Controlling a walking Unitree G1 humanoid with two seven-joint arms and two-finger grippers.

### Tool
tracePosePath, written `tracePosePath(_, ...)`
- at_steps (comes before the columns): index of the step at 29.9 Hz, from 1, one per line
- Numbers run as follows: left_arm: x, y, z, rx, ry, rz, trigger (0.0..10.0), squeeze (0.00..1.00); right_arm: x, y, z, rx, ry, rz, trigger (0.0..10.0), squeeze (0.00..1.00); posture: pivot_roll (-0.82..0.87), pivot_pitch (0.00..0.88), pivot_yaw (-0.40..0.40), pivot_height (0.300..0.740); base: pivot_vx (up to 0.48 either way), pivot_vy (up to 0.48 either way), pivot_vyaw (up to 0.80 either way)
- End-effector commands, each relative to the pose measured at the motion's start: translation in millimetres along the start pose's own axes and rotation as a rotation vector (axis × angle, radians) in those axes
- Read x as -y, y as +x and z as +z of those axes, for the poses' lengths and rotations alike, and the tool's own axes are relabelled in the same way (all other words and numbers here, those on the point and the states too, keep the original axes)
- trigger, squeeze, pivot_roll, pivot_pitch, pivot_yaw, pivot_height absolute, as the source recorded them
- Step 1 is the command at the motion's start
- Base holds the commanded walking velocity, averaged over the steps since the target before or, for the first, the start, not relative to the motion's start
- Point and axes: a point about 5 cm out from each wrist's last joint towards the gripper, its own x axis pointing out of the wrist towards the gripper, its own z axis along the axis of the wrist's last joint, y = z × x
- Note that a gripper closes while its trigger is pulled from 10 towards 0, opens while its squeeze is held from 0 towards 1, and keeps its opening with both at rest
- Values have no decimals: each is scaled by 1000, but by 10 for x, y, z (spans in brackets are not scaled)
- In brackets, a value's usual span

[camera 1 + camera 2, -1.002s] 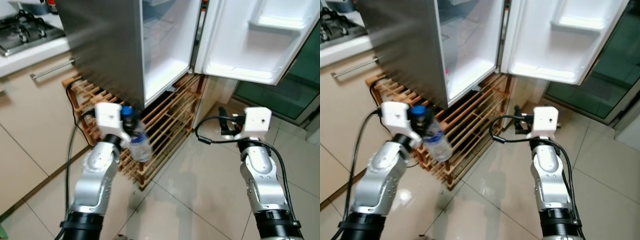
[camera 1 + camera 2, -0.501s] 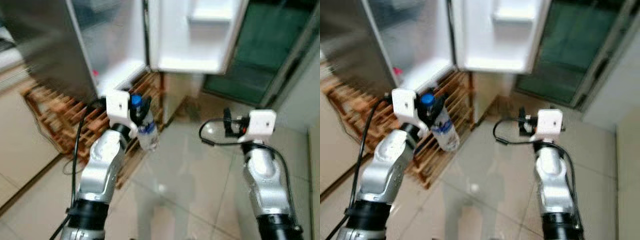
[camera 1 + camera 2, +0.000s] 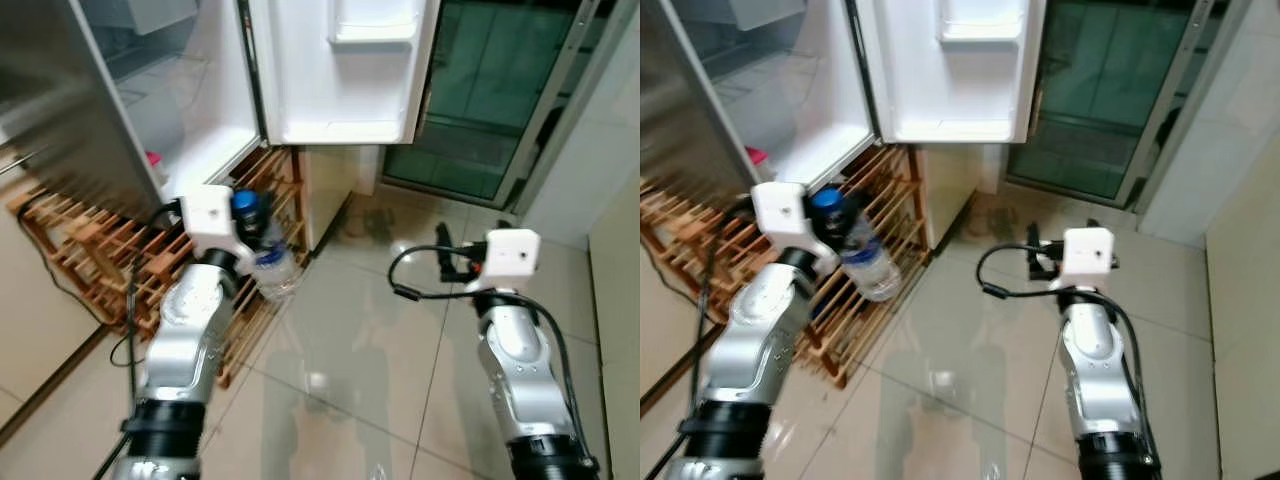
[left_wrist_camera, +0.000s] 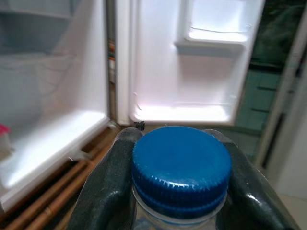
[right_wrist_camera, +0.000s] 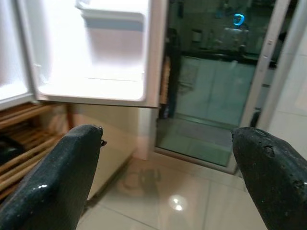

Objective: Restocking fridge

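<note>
Bottle [image 3: 272,268]: you have one, blue-capped, clamped at its neck in your left end effector [image 4: 178,191], held above the wooden rack [image 3: 95,245] below the open fridge [image 3: 200,110]. Your right end effector [image 5: 168,177] is spread wide and empty over the floor [image 3: 370,330].
</note>
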Motion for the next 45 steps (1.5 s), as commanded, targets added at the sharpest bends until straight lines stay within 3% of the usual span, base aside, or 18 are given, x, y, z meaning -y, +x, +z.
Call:
tracePosePath(1,94,40,43,25,-2,-29,10000,0,48,13,38,10,5,-16,10000,0,-93,0,58,740,480,0,0)
tracePosePath(25,297,77,13,16,2,-127,10000,0,20,70,63,17,4,-2,10000,0,-99,0,59,740,480,0,0)
tracePosePath(41,313,94,37,30,-8,-139,10000,0,14,80,62,17,11,1,10000,0,-96,0,60,740,480,0,0)
tracePosePath(45,320,96,32,26,-4,-136,10000,0,4,74,74,28,32,12,10000,0,-97,0,60,740,0,0,0)
